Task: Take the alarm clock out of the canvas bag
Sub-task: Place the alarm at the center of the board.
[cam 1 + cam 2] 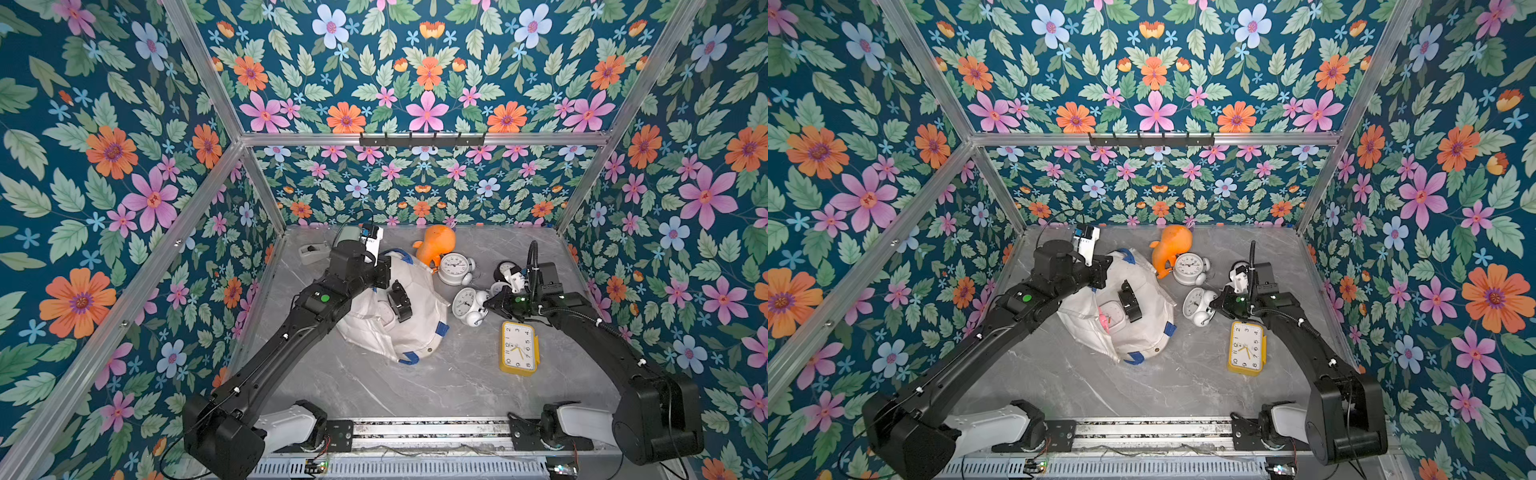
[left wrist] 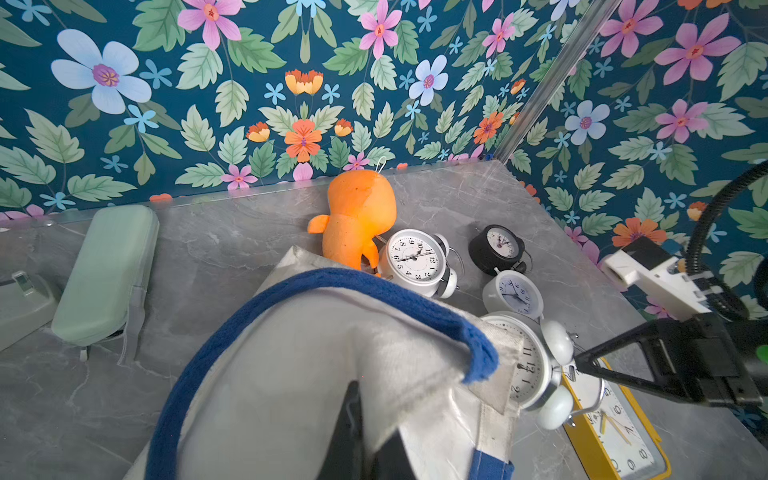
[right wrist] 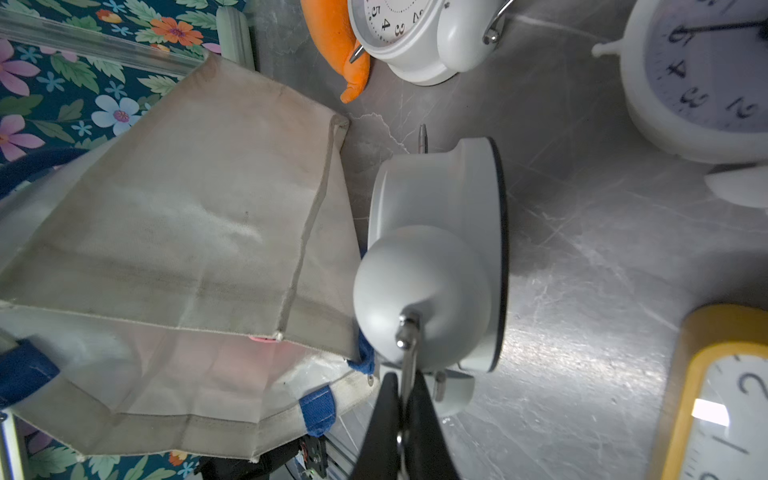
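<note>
Right gripper [image 3: 401, 415]: jaws pinched tight on the thin wire handle [image 3: 409, 353] of the white twin-bell clock [image 1: 464, 304]. That clock is outside the canvas bag [image 1: 365, 328], just beside the bag's side wall. Its body lies between your fingertips and the canvas, with the handle end toward the gripper. Whether it rests on the table [image 1: 374, 382] or hangs just off it, you cannot tell from these views. Left gripper [image 2: 368, 424]: clamped on the bag's rim, holding the mouth up and open. In a top view a pink-and-white clock [image 1: 1112, 315] shows inside that mouth, right beside the left gripper. Judgement: if the twin-bell clock is your target, it is clear of the bag and only needs setting down away from the canvas. If the pink one is, it lies to the left of your right gripper, past the twin-bell clock and over the bag's wall. The left gripper is nearer to it but occupied with the rim, so you would enter from above with the right.
</note>
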